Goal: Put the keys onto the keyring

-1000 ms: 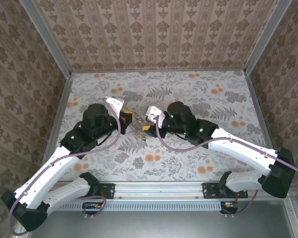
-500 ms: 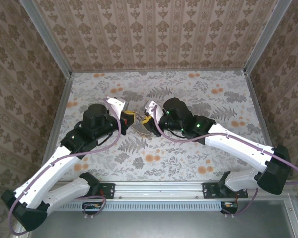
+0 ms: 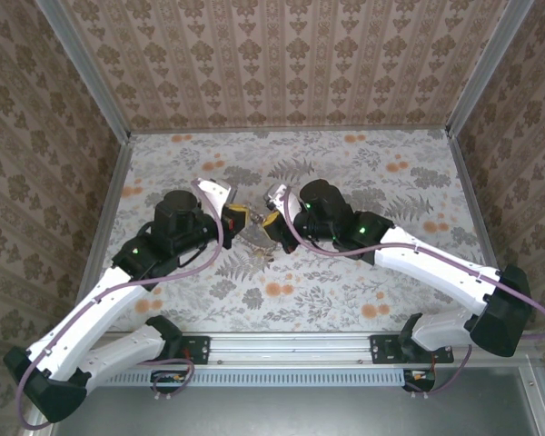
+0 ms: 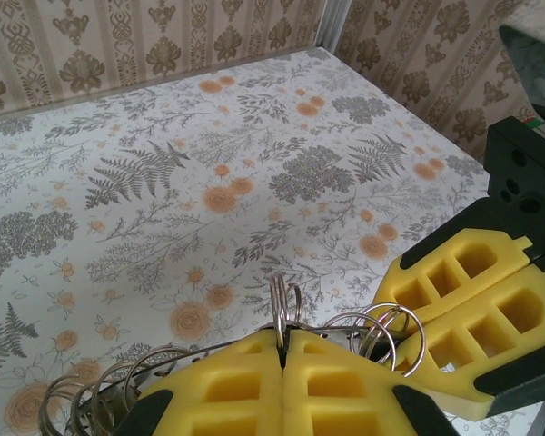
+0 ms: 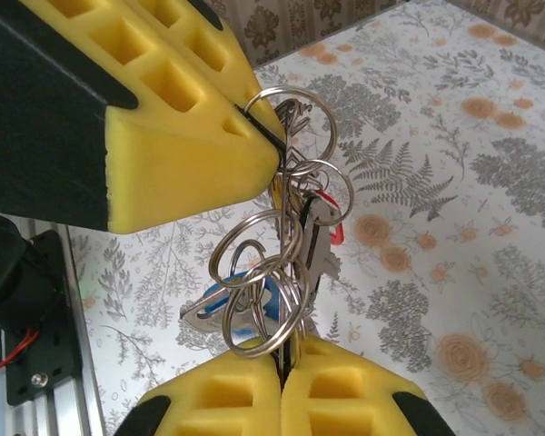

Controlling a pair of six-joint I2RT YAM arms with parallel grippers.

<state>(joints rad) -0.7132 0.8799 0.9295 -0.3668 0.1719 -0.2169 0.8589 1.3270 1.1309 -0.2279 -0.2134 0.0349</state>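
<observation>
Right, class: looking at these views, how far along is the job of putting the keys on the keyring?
Looks done: a blue-headed key and a red-headed key hang among the keyring loops. In hand: left jaws and right jaws are both shut on that bundle, holding it between them. Left: whether every key is threaded cannot be told.

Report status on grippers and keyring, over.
Left gripper shut on keyring. Right gripper shut on it too, rings strung between. Keys hanging among rings. No obstruction seen.
</observation>
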